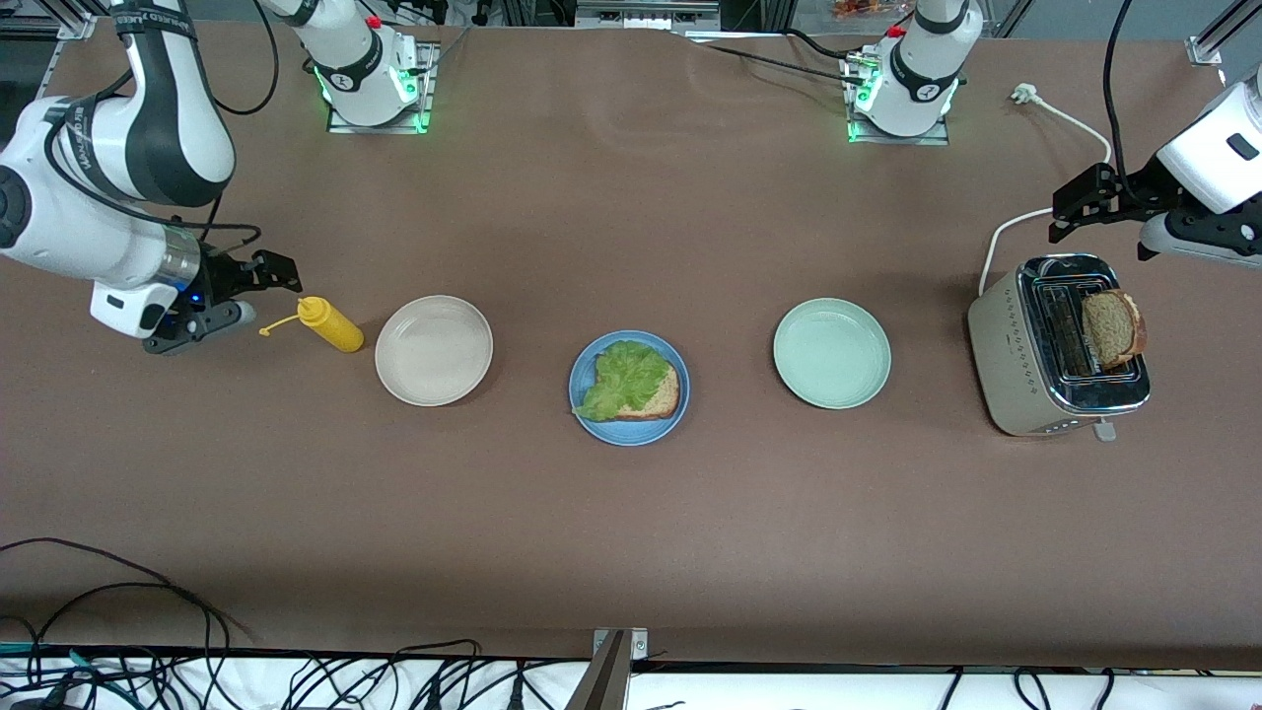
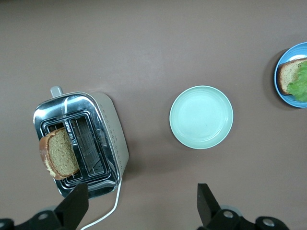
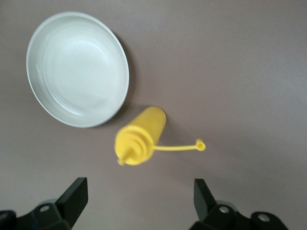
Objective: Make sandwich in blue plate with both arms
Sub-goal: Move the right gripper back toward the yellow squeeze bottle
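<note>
Blue plate (image 1: 629, 389): I am seeing it sitting at frame centre, carrying one bread slice (image 1: 659, 398) topped with lettuce (image 1: 623, 377).
Second slice (image 1: 1113, 328): standing up out of the toaster (image 1: 1057, 345), middle right of frame.
Left gripper (image 1: 1077, 209): hovering just above the toaster, fingers spread, holding nothing.
Right gripper (image 1: 258, 286): hanging at the frame's left edge beside the yellow bottle (image 1: 330, 324), fingers spread, holding nothing.

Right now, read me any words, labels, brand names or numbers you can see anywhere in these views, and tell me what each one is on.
No text can be read for certain.
Right arm's upper link: dark lettering along a band, too small and tilted to read.
Toaster: a short line of print beside the slots, too blurred to read.
Two arm bases: each bears a small round mark, illegible.
Yellow bottle, blue plate, bread: no lettering visible.
</note>
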Robot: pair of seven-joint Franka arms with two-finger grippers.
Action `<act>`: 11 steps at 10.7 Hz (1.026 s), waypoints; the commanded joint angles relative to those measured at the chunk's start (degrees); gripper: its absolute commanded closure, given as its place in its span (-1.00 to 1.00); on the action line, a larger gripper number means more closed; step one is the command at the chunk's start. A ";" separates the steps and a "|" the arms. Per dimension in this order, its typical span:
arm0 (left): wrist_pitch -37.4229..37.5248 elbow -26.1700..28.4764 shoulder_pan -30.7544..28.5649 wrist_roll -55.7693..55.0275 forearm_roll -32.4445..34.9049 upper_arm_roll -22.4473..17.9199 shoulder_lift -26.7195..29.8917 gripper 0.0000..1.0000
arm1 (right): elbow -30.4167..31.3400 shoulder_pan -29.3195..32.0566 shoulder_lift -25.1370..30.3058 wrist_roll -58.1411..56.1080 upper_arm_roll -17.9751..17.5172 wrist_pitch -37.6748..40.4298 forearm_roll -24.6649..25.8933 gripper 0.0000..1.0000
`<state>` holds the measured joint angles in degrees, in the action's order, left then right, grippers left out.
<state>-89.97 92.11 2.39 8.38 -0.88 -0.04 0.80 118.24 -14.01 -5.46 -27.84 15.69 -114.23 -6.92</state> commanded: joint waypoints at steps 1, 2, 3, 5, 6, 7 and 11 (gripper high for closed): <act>-0.56 0.53 -0.01 1.11 -0.26 -0.05 0.69 -1.00 | 7.70 5.65 3.27 -14.13 -1.46 -5.73 -1.94 -0.95; -0.56 0.53 -0.01 0.76 -0.26 0.12 0.78 -1.00 | 9.02 7.06 3.01 -19.22 -1.46 -6.96 -4.65 -0.95; -0.65 0.44 -0.10 0.76 -0.26 0.13 0.87 -1.00 | 10.16 8.46 2.39 -24.66 -1.46 -8.19 -8.33 -0.95; -1.26 0.53 -0.01 0.67 -0.26 0.21 0.78 -1.00 | 10.79 10.93 -0.14 -35.04 -1.46 -10.83 -14.41 -0.95; -1.26 0.53 -0.10 0.67 -0.35 0.21 0.78 -1.00 | 10.79 12.16 -2.16 -41.53 -1.46 -11.01 -19.40 -0.95; -1.44 0.53 -0.10 0.76 -0.26 0.21 0.78 -1.00 | 10.79 13.30 -4.44 -49.51 -1.46 -11.02 -25.54 -0.95; -2.23 0.70 -0.10 0.76 -0.26 0.21 0.78 -1.00 | 10.52 16.12 -11.84 -77.82 -1.46 -10.40 -44.27 -0.96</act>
<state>-91.37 92.11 2.39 8.38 -0.88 0.09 0.82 129.06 0.25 -14.32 -92.07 15.29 -124.63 -42.70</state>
